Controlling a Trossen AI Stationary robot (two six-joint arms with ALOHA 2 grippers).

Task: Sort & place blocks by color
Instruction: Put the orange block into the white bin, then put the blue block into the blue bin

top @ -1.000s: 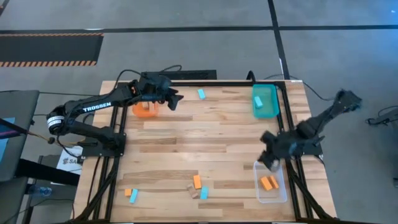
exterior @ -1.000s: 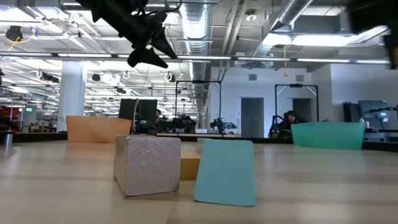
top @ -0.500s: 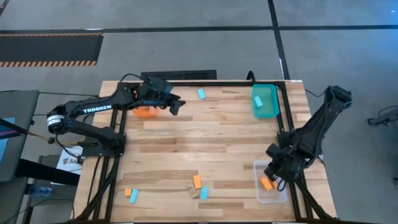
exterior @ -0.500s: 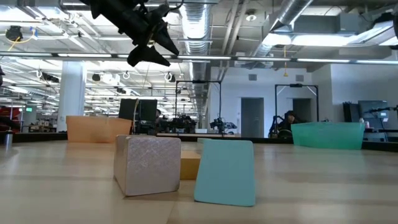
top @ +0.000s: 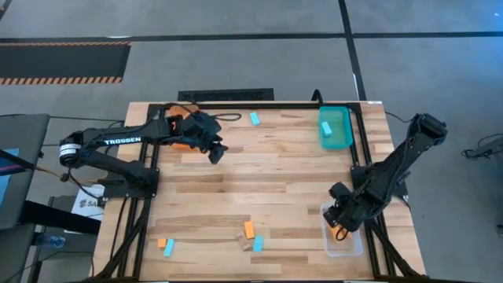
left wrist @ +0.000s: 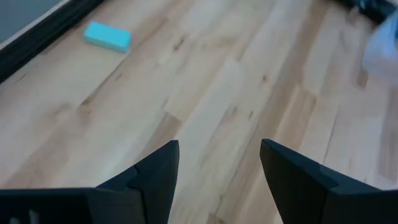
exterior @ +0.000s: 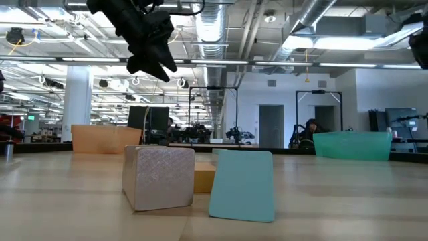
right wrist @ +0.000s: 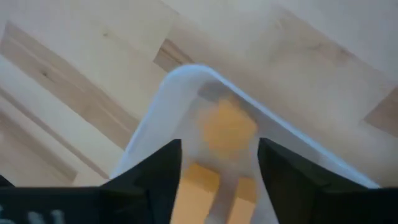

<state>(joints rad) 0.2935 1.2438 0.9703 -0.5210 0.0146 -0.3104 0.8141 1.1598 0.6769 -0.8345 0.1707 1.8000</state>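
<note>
Step in hand, as I judge it: the right gripper [top: 339, 221] releasing a block into the clear tray [top: 351, 245]; done well, the fingers part fully above the tray's floor and lift straight up, so nothing is dragged back over the rim.

Right gripper: over the clear tray, tilted down into it; fingers [right wrist: 155, 171] apart in the wrist view, with nothing clamped between them; directly ahead of them, orange blocks [right wrist: 227, 127] lying inside the tray, blurred by its wall, so I cannot tell whether any still touches a finger; judged as dropped, not held.

Left gripper [top: 214, 153]: above bare table, just beyond the orange tray [top: 174, 126] that its arm partly hides; fingers [left wrist: 158, 171] apart and empty; well ahead of it, a light blue block [left wrist: 107, 36] alone by the table's black edge rail; not its next target, as the gripper is moving away from it, toward the front of the table.

Remaining stock:
- teal tray [top: 339, 134], well away from the right gripper along the same side of the table, with a light blue block [top: 325, 126] in it;
- middle cluster, well apart from both grippers: orange block [top: 249, 229], pale wood block [top: 241, 239], light blue block [top: 258, 244]; close together;
- corner pair, far from both grippers: orange block [top: 161, 244] beside a light blue block [top: 169, 248].

Sorting part done; loose blocks outstanding.
</note>
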